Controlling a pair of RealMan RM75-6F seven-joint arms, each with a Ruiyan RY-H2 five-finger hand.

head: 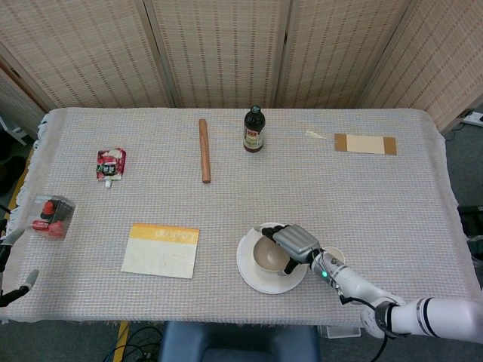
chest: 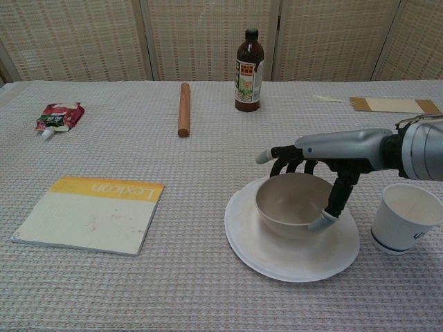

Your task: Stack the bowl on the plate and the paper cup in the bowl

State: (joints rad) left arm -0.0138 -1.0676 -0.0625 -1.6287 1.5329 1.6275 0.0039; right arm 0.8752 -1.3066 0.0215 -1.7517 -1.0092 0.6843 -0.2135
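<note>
A beige bowl (head: 264, 256) (chest: 291, 200) sits upright on the white plate (head: 253, 279) (chest: 277, 259) near the table's front edge. My right hand (head: 294, 243) (chest: 325, 149) grips the bowl from the right, fingers over the far rim and thumb against the near side. A white paper cup (chest: 405, 218) (head: 333, 255) stands upright just right of the plate, partly hidden by my forearm in the head view. Only fingertips of my left hand (head: 16, 283) show at the far left edge, spread and holding nothing.
A yellow-and-white book (head: 161, 250) (chest: 90, 214) lies left of the plate. Further back are a wooden rod (head: 204, 150), a dark bottle (head: 254, 130), a red pouch (head: 110, 164) and a cardboard strip (head: 365, 143). A clear box with a red item (head: 50, 216) sits far left.
</note>
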